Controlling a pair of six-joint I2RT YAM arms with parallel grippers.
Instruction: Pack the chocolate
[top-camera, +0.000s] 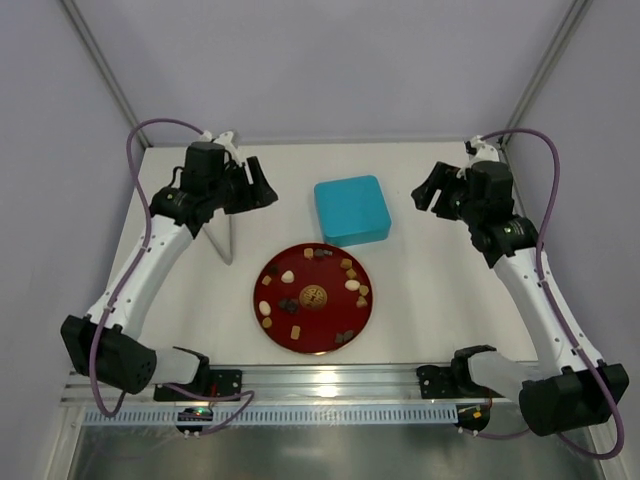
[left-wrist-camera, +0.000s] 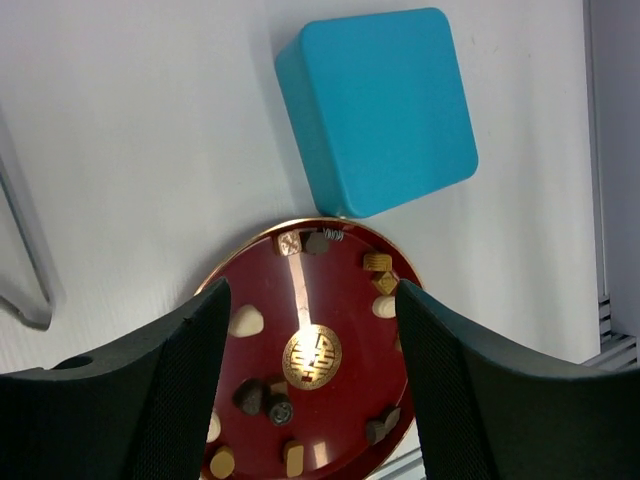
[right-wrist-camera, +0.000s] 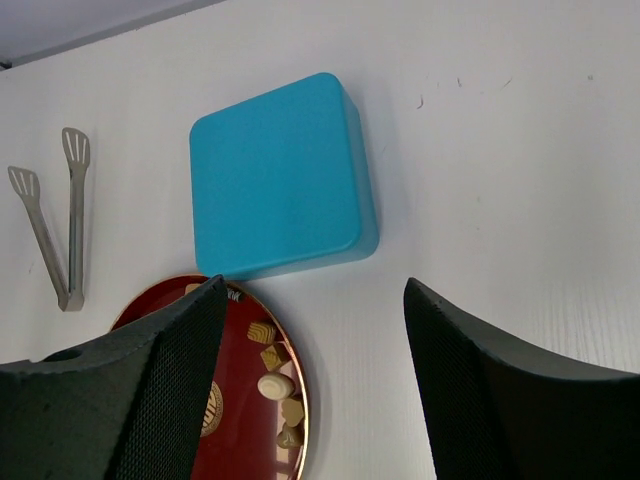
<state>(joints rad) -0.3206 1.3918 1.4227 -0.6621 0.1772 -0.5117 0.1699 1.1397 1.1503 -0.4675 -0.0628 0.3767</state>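
Chocolates (top-camera: 300, 303) lie scattered on the red plate (top-camera: 271, 272) near the counter's (top-camera: 420, 300) front edge; the blue box (top-camera: 351, 209) sits closed just behind it, tongs (top-camera: 226, 240) toward the left edge. Packing well likely means lifting pieces cleanly without nudging the plate. Both arms are raised toward the far corners; left gripper (left-wrist-camera: 310, 380) and right gripper (right-wrist-camera: 315, 390) are spread apart, holding nothing.

A gold emblem (left-wrist-camera: 311, 357) marks the red plate (left-wrist-camera: 345, 300); no readable text.
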